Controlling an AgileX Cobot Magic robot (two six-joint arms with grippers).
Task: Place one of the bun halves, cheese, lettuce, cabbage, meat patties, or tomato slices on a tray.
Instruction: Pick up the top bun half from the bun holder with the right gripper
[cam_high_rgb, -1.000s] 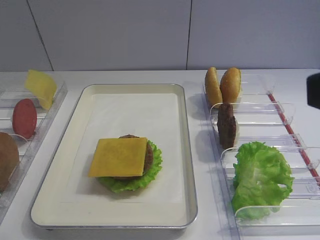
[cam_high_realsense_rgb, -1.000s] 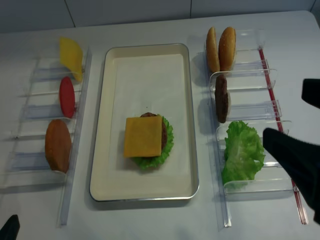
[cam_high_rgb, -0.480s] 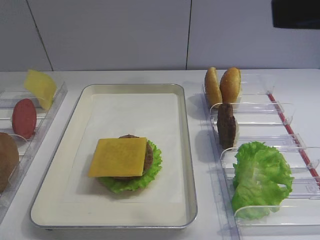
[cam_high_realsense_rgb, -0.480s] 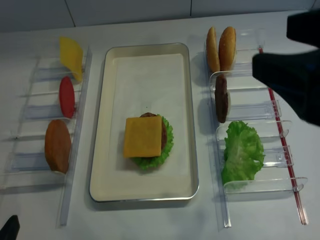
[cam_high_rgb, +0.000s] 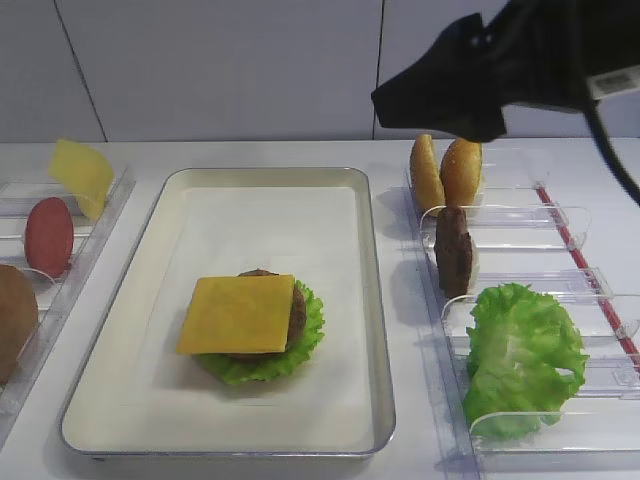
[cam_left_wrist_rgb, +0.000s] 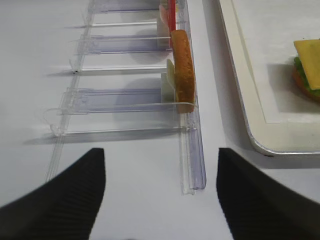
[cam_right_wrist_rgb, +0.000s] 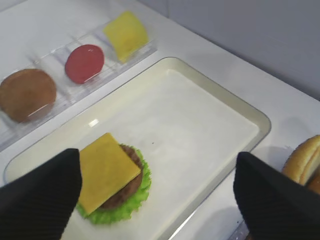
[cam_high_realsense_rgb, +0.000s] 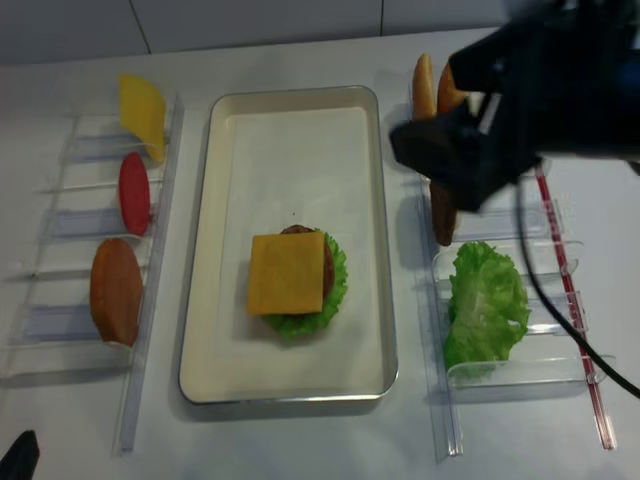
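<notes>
The cream-white tray (cam_high_rgb: 372, 300) holds a stack of lettuce, a meat patty and a yellow cheese slice (cam_high_rgb: 238, 313), which shows from above as a cheese square (cam_high_realsense_rgb: 287, 272). My right gripper (cam_right_wrist_rgb: 157, 200) hangs open and empty just past the tray's right edge, with the stack (cam_right_wrist_rgb: 107, 175) in view past its left finger. In the front view the right gripper (cam_high_rgb: 440, 95) hovers over the two bun halves (cam_high_rgb: 446, 172) in the right rack. My left gripper (cam_left_wrist_rgb: 160, 200) stands open and empty over bare table, near the end of the left rack (cam_left_wrist_rgb: 192, 165).
The right rack also holds an upright patty (cam_high_rgb: 452, 250) and a lettuce leaf (cam_high_rgb: 522, 355). The left rack carries a cheese slice (cam_high_rgb: 82, 175), a tomato slice (cam_high_rgb: 48, 237) and a plain brown bun piece (cam_high_rgb: 14, 320). A cable (cam_high_realsense_rgb: 545, 300) trails from the right arm over the right rack.
The right arm has swept from the front right of the table to the back and leftward, and now hangs over the buns by the tray's edge. Nothing on the table has moved.
</notes>
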